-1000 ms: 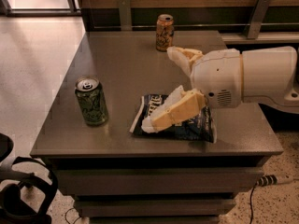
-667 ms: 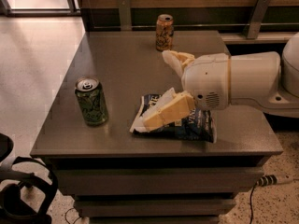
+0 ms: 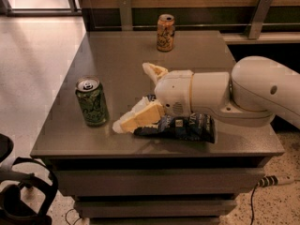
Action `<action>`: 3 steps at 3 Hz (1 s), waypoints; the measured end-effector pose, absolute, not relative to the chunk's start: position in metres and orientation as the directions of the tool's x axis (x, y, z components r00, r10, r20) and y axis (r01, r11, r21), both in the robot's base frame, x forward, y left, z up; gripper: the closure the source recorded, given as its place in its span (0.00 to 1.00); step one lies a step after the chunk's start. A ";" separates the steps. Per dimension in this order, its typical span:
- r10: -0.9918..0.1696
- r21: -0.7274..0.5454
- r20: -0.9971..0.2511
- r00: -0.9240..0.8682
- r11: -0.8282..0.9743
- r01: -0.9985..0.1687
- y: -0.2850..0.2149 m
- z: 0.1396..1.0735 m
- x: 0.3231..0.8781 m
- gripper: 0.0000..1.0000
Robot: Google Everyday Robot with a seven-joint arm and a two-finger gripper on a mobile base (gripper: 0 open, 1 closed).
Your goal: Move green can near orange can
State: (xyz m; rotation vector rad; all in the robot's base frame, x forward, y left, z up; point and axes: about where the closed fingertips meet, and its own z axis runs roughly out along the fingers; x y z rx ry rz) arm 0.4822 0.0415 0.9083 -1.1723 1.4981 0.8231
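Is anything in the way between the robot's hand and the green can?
Nothing visible. The open gripper hovers beside the green can, with only bare table between them. The chip bag lies under the arm, behind the fingers.

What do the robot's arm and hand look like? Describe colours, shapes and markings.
The arm is glossy white, built of rounded shells, with a small dark dot on the largest. The hand, over the middle of the table, has two cream, wedge-shaped fingers.
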 end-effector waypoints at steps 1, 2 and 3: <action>-0.212 -0.074 -0.977 0.014 0.278 -0.958 0.061 0.896 0.498 0.00; -0.180 -0.093 -0.982 0.049 0.242 -0.966 0.083 0.898 0.504 0.00; -0.162 -0.096 -0.985 0.062 0.208 -0.973 0.103 0.899 0.507 0.00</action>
